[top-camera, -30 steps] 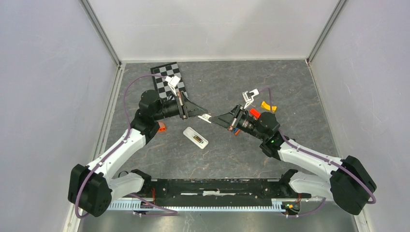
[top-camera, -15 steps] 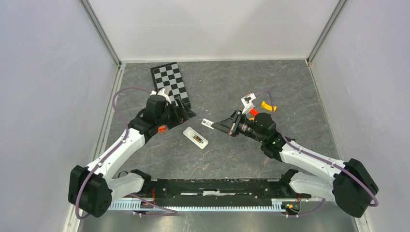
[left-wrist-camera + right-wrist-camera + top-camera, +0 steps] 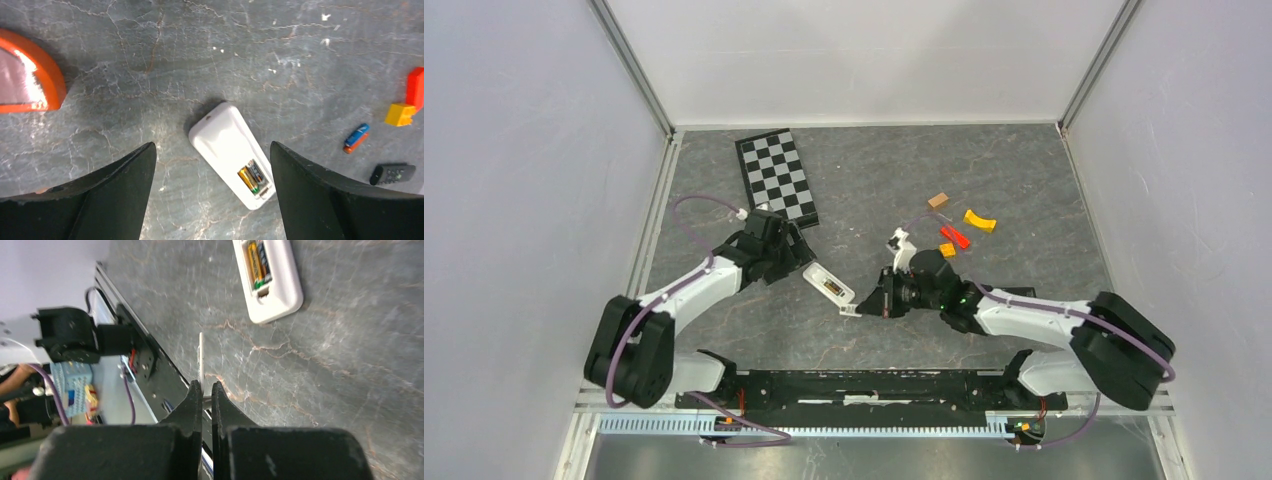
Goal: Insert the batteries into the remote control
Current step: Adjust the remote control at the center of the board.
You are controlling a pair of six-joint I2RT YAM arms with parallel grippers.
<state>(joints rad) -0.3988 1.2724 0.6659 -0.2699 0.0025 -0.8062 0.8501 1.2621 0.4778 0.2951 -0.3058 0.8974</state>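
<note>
Right gripper (image 3: 202, 386) is pressed together on a thin white plastic battery cover (image 3: 201, 357). It holds the cover edge-on just off the near end of the white oblong plastic remote control (image 3: 270, 282), low over the grey stone-patterned counter (image 3: 984, 170). The remote lies face down with its compartment open. Two batteries (image 3: 257, 262) sit side by side inside it, one gold-brass and the other darker. The bay looks full, so I judge the loading itself done and only the cover left to fit. Two spare slim batteries (image 3: 356, 138), one blue and one orange, lie loose on the counter well to the right of the remote, near a small yellow block (image 3: 400, 114). Left gripper (image 3: 792, 260) is spread wide, its fingers either side of the remote's far end without touching it, wrist pointing down. The right arm reaches low and nearly flat toward the remote's open end.
</note>
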